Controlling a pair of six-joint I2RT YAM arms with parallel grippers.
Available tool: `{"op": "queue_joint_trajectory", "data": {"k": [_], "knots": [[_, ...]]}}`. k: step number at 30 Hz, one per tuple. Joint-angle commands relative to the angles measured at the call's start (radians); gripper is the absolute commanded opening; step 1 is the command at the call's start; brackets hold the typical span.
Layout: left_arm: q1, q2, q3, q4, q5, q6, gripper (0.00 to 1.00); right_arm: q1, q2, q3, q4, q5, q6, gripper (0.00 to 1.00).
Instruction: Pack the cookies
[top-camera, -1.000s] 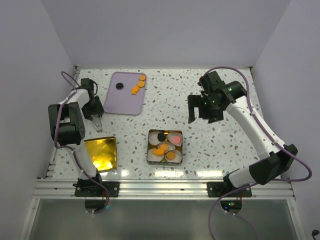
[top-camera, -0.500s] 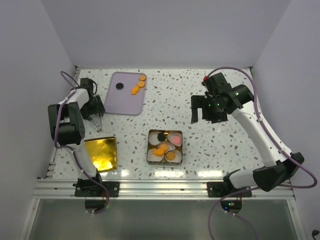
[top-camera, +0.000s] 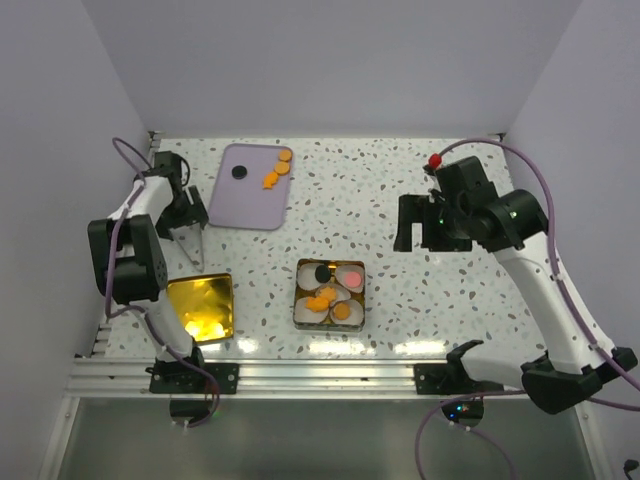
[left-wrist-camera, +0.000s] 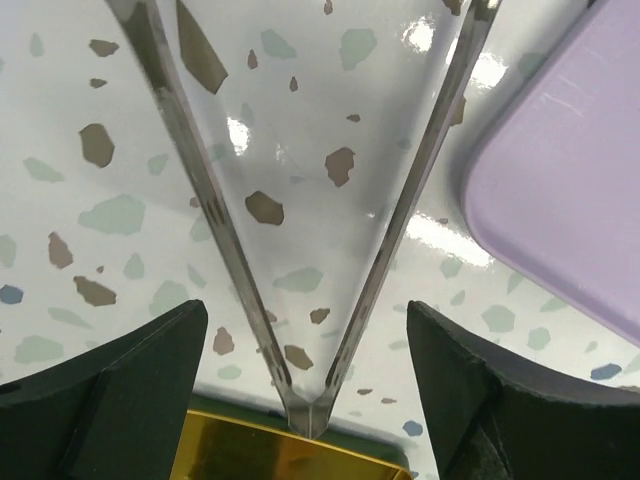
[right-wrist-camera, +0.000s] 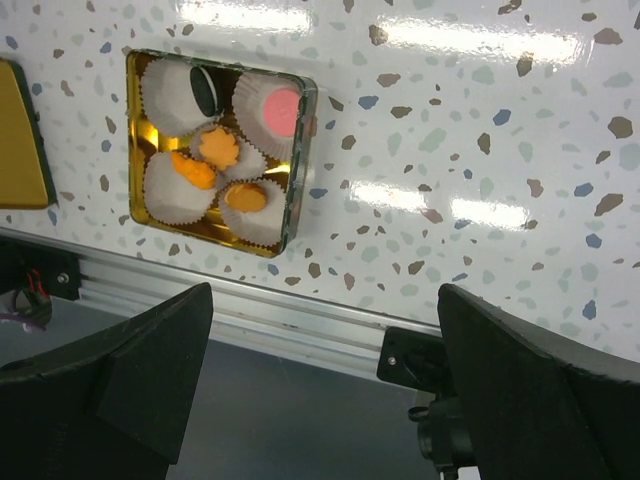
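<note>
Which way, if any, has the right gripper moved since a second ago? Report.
Yes. The right gripper has shifted rightward, farther from the purple tray.

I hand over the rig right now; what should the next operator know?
Left gripper: open, empty, beside the purple tray.
Right gripper: open, empty, above bare table right of the tin.
Done: several cookies sit in paper cups in the tin.
To do: one black cookie and a few orange cookies on the tray; the gold lid lies off the tin.
</note>
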Motion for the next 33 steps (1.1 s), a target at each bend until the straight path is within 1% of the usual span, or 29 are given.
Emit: {"op": "queue_joint_trajectory", "data": {"k": [1,4,6,8,9,12,13,14,16,17,18,19,21,22,23,25,26,29,33], "knots": [[0.003,-0.078,-0.009,-0.034,-0.018,-0.004,0.87,-0.002,-0.066,-0.001,-0.039,0.007,0.011,0.98],[0.002,-0.121,0.008,-0.06,-0.021,-0.007,0.87,-0.002,-0.104,-0.012,-0.05,0.006,0.012,0.98],[0.002,-0.18,0.011,-0.077,-0.01,-0.014,0.93,-0.002,-0.121,-0.022,-0.053,0.006,0.018,0.99],[0.0,-0.247,0.006,-0.094,0.0,-0.016,0.93,-0.002,-0.148,-0.03,-0.055,0.0,0.025,0.98],[0.0,-0.27,-0.003,-0.095,0.031,-0.013,0.93,-0.002,-0.155,-0.045,-0.052,-0.004,0.028,0.99],[-0.015,-0.376,-0.072,-0.108,0.069,-0.002,0.92,-0.001,-0.196,-0.093,-0.03,-0.007,0.043,0.98],[-0.026,-0.406,-0.119,-0.112,0.068,-0.004,0.91,-0.002,-0.207,-0.11,-0.021,-0.007,0.048,0.98],[-0.055,-0.468,-0.145,-0.118,0.074,-0.01,0.89,-0.002,-0.215,-0.125,-0.004,-0.034,0.057,0.98],[-0.114,-0.55,-0.222,-0.123,0.083,-0.045,0.88,-0.002,-0.248,-0.176,0.013,-0.053,0.066,0.98],[-0.203,-0.569,-0.244,-0.126,0.088,-0.062,0.86,-0.001,-0.259,-0.194,0.031,-0.069,0.078,0.99],[-0.255,-0.583,-0.262,-0.137,0.074,-0.083,0.84,-0.004,-0.28,-0.228,0.039,-0.076,0.086,0.98],[-0.346,-0.598,-0.293,-0.157,0.051,-0.13,0.82,-0.002,-0.293,-0.258,0.055,-0.091,0.095,0.98],[-0.406,-0.608,-0.323,-0.177,0.024,-0.177,0.8,-0.002,-0.311,-0.282,0.065,-0.1,0.103,0.98],[-0.42,-0.626,-0.372,-0.169,0.025,-0.207,0.79,-0.001,-0.316,-0.288,0.063,-0.103,0.104,0.98],[-0.432,-0.635,-0.397,-0.158,0.033,-0.215,0.74,-0.001,-0.319,-0.292,0.057,-0.105,0.107,0.98],[-0.435,-0.661,-0.467,-0.126,0.048,-0.234,0.71,-0.002,-0.333,-0.291,0.048,-0.1,0.111,0.98],[-0.442,-0.666,-0.484,-0.117,0.057,-0.237,0.67,-0.001,-0.337,-0.289,0.037,-0.096,0.111,0.98],[-0.457,-0.655,-0.538,-0.089,0.06,-0.246,0.64,-0.002,-0.345,-0.288,0.014,-0.079,0.114,0.98],[-0.466,-0.608,-0.558,-0.043,0.07,-0.223,0.6,-0.002,-0.337,-0.296,0.011,-0.068,0.126,0.98]]}}
